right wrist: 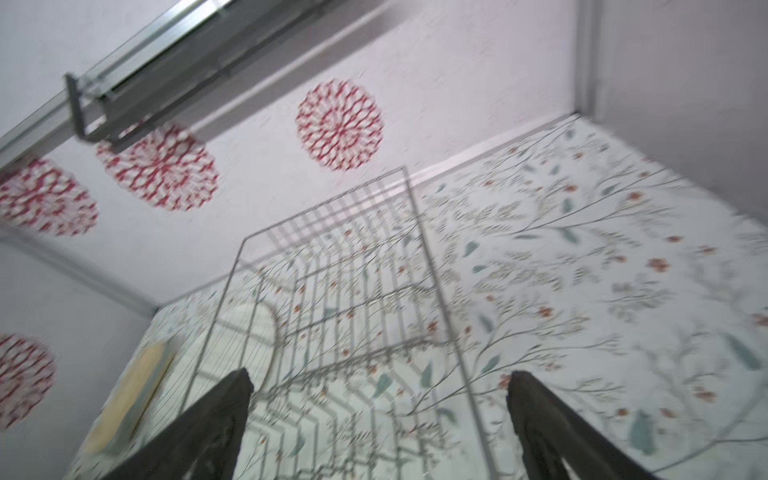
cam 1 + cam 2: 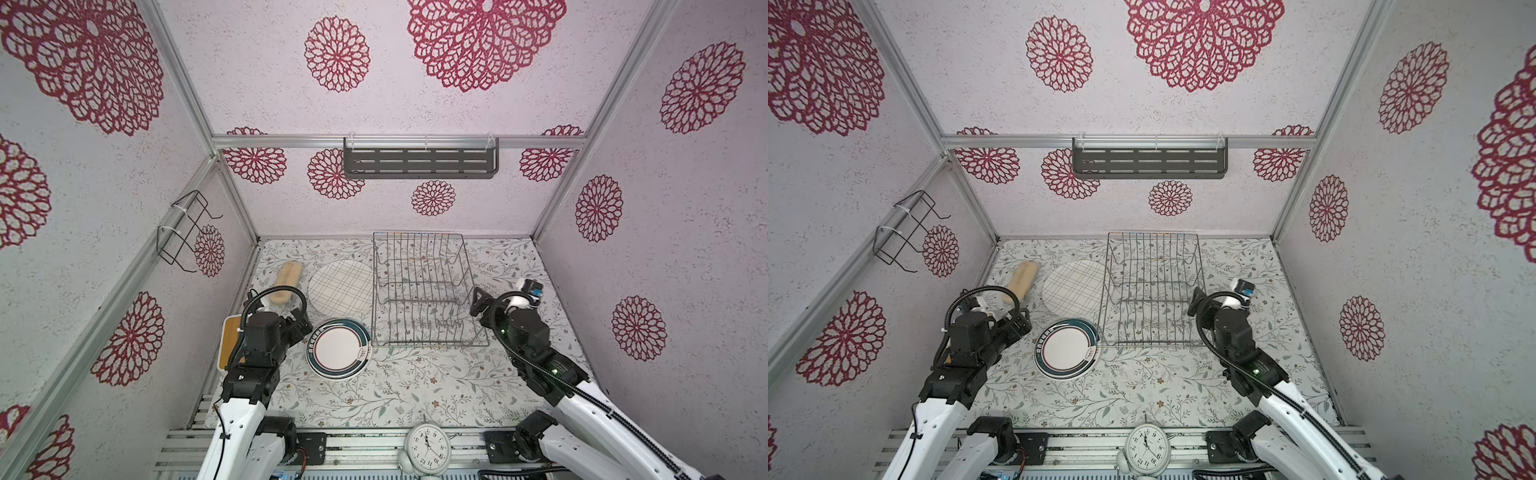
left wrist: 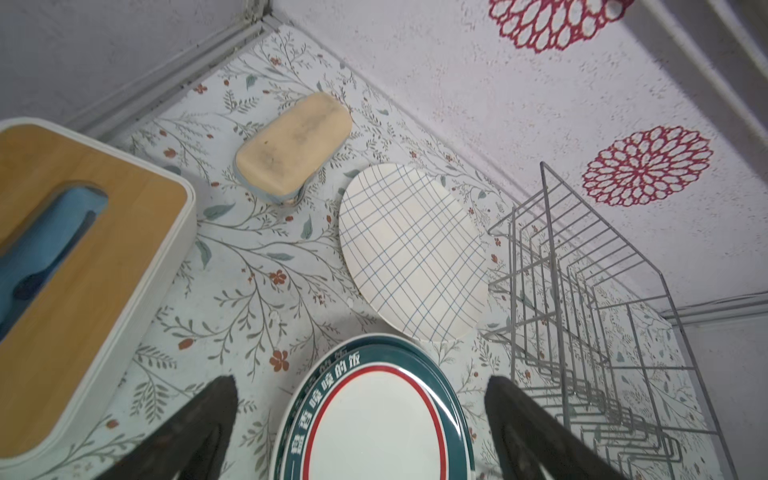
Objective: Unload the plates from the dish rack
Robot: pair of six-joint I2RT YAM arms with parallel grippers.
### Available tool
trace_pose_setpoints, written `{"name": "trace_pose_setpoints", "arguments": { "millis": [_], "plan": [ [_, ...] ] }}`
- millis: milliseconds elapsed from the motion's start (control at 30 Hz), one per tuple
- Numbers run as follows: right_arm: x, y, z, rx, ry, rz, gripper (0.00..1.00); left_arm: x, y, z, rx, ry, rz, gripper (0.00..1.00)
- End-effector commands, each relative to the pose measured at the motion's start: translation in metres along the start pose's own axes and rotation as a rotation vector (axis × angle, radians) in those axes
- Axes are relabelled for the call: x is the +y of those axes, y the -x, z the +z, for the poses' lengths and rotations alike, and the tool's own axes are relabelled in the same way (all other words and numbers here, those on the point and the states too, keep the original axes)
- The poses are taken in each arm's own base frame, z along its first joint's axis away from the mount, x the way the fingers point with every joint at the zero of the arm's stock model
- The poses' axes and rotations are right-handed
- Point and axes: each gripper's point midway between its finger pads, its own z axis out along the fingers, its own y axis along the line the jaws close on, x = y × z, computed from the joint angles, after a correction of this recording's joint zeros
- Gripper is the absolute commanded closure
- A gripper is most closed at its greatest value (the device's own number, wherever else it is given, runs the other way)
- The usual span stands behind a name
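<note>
The silver wire dish rack (image 2: 428,344) (image 2: 1148,344) stands at the back middle of the table, and its tines hold nothing. A cream grid-lined plate (image 2: 340,286) (image 3: 411,249) lies flat just left of it. In front of that plate lies a stack of teal-rimmed plates (image 2: 338,348) (image 3: 374,432). My left gripper (image 2: 305,328) (image 3: 361,384) hovers open at the stack's left edge with nothing held. To the right of the rack (image 1: 332,291), my right gripper (image 2: 478,305) (image 1: 381,376) is open and empty by the rack's right side.
A tan sponge block (image 2: 284,282) lies at the back left. A white box with a wooden lid (image 2: 230,340) sits under the left arm. A white clock (image 2: 428,446) stands at the front edge. A black wire holder (image 2: 183,232) and a grey slotted shelf (image 2: 419,160) hang on the walls.
</note>
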Motion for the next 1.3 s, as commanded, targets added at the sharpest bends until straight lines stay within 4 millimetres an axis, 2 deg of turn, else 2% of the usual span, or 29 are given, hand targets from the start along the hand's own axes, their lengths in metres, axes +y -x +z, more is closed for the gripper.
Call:
{"name": "trace_pose_setpoints", "arguments": {
  "millis": [0, 133, 233, 400, 567, 733, 833, 933, 1100, 1167, 1267],
  "plan": [
    [-0.045, 0.018, 0.001, -0.062, -0.173, -0.149, 0.01, -0.001, 0.029, 0.0, -0.171, 0.001, 0.064, 0.03],
    [-0.086, 0.02, 0.009, -0.087, -0.3, -0.213, 0.01, 0.005, 0.045, -0.003, -0.307, 0.022, 0.111, 0.03],
    [-0.107, 0.014, 0.018, -0.111, -0.356, -0.246, 0.01, 0.016, 0.048, 0.0, -0.383, 0.073, 0.196, 0.03],
    [-0.133, -0.001, 0.037, -0.16, -0.413, -0.314, 0.01, 0.029, 0.056, -0.001, -0.491, 0.133, 0.189, 0.03],
    [-0.157, -0.023, 0.061, -0.105, -0.409, -0.314, 0.01, 0.033, 0.061, 0.003, -0.498, 0.198, 0.271, 0.03],
    [-0.169, -0.034, 0.071, -0.101, -0.393, -0.305, 0.01, 0.039, 0.062, 0.015, -0.533, 0.242, 0.306, 0.03],
    [-0.171, -0.039, 0.075, -0.102, -0.373, -0.321, 0.01, 0.038, 0.06, 0.033, -0.546, 0.243, 0.33, 0.03],
    [-0.167, -0.041, 0.077, -0.126, -0.333, -0.322, 0.01, 0.043, 0.056, 0.052, -0.54, 0.285, 0.361, 0.03],
    [-0.164, -0.043, 0.081, -0.156, -0.299, -0.338, 0.01, 0.041, 0.052, 0.073, -0.599, 0.27, 0.415, 0.03],
    [-0.161, -0.042, 0.085, -0.161, -0.286, -0.35, 0.01, 0.045, 0.05, 0.081, -0.614, 0.292, 0.415, 0.03],
    [-0.157, -0.045, 0.093, -0.135, -0.265, -0.363, 0.01, 0.049, 0.039, 0.096, -0.592, 0.292, 0.432, 0.03]
  ]
}}
